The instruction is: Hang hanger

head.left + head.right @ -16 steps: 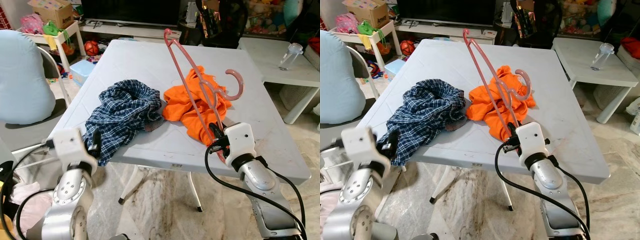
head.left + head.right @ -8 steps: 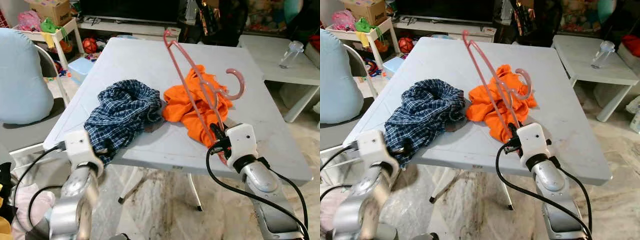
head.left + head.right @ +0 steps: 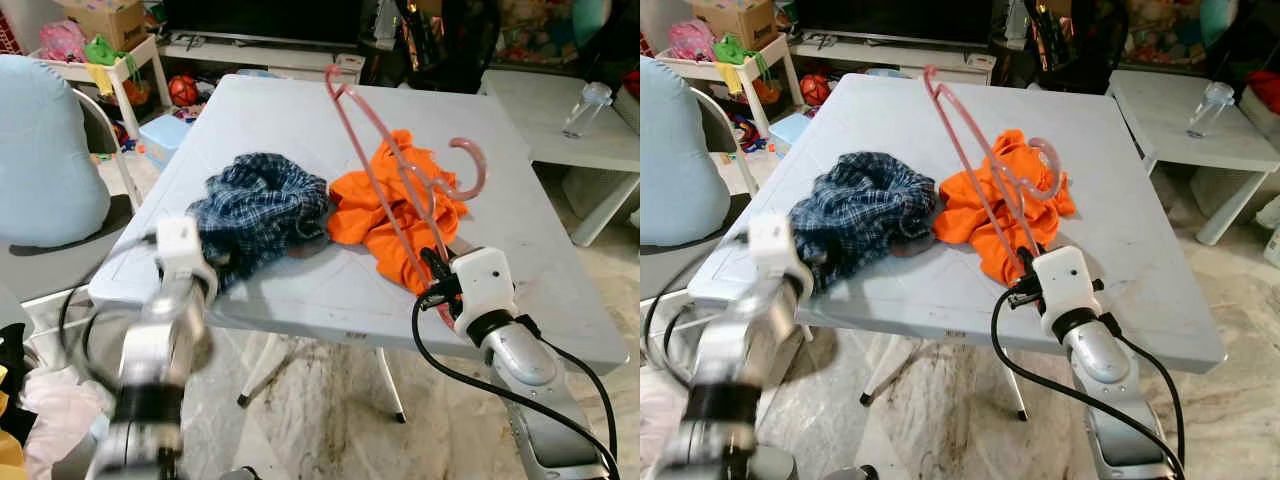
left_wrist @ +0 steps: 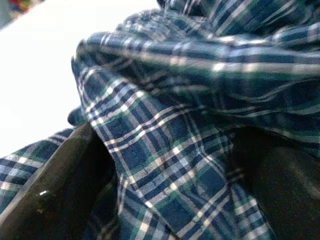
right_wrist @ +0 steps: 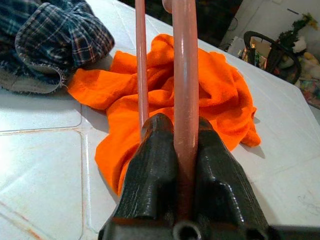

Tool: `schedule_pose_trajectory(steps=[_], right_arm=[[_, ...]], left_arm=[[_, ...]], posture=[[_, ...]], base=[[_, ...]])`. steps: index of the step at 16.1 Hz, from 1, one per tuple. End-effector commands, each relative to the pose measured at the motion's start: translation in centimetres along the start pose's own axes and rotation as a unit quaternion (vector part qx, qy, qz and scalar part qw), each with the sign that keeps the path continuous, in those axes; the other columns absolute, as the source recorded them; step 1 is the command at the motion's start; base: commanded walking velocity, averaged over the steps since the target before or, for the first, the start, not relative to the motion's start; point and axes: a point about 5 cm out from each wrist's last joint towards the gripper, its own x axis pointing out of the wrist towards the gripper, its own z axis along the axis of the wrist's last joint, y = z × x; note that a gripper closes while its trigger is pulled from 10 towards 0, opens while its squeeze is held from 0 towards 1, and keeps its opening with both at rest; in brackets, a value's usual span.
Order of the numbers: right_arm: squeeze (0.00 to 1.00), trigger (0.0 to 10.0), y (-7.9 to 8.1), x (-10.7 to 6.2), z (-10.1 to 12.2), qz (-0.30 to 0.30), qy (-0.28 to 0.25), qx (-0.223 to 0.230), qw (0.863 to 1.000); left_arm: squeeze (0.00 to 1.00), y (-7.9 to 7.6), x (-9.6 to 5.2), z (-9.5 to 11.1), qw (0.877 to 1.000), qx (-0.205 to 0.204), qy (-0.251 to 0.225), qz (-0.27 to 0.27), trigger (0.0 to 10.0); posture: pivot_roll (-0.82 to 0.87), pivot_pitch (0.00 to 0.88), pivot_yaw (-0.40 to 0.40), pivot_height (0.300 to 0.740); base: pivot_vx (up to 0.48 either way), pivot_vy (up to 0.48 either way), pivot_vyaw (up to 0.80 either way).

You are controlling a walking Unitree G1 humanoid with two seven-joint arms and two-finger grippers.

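A pink plastic hanger (image 5: 185, 75) stands tilted above the white table (image 3: 290, 110), its hook (image 3: 478, 160) over an orange cloth (image 3: 355, 205). My right gripper (image 3: 437, 282) is shut on the hanger's lower bar near the table's front edge, with the bar pinched between its fingers (image 5: 155, 165). A blue plaid shirt (image 3: 265, 200) lies bunched left of the orange cloth. My left gripper (image 3: 213, 268) is pushed into the shirt's front edge. In the left wrist view its fingers (image 4: 50, 200) stand wide apart with plaid cloth (image 4: 165, 165) between them.
A chair with a light blue cushion (image 3: 45, 150) stands close on the left. A low white side table (image 3: 570, 140) with a clear bottle (image 3: 583, 108) is at the right. A toy shelf (image 3: 100, 60) and a blue box (image 3: 165, 135) sit back left.
My left arm has moved from beside the table's edge to the plaid shirt. The shirt's hanging part is now bunched up on the table. The right gripper and hanger have stayed put.
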Motion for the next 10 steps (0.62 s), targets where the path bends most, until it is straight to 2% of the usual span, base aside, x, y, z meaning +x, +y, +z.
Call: schedule_pose_trajectory(steps=[1, 2, 3, 5, 7, 10], right_arm=[[0.0, 10.0, 0.3, 0.0, -1.0, 0.005, 0.028, 0.006, 1.0], [0.0, 10.0, 0.3, 0.1, -0.8, 0.005, 0.026, 0.005, 1.0], [0.0, 10.0, 0.3, 0.2, -0.7, 0.004, 0.025, 0.005, 1.0], [0.0, 10.0, 0.2, 0.3, -0.4, -0.003, 0.021, 0.004, 1.0], [0.0, 10.0, 0.2, 0.1, -0.3, -0.006, 0.019, 0.004, 1.0], [0.0, 10.0, -0.1, -0.3, -0.2, -0.024, 0.01, 0.011, 1.0]], left_arm=[[0.0, -0.5, 0.9, 0.9, 1.0, 0.016, -0.019, -0.006, 10.0], [0.0, -0.6, 2.0, 2.7, 0.997, 0.048, -0.054, -0.003, 10.0], [0.0, -0.6, 2.4, 4.0, 0.994, 0.063, -0.087, 0.001, 10.0], [0.0, -1.4, 3.3, 6.3, 0.989, 0.102, -0.11, -0.013, 10.0], [0.0, -2.3, 3.4, 7.0, 0.984, 0.125, -0.122, -0.03, 10.0], [0.0, -2.9, 3.1, 6.9, 0.978, 0.124, -0.154, -0.064, 10.0]], posture=[[0.04, 0.081, -0.046, 0.74], [0.03, 0.079, -0.048, 0.74], [0.02, 0.077, -0.045, 0.74], [0.0, 0.072, -0.038, 0.74], [0.0, 0.071, -0.028, 0.74], [0.01, 0.074, -0.01, 0.74]], base=[[0.0, 0.0, 0.0], [0.0, 0.0, 0.0], [0.0, 0.0, 0.0], [0.0, 0.0, 0.0], [0.0, 0.0, 0.0], [0.0, 0.0, 0.0]])
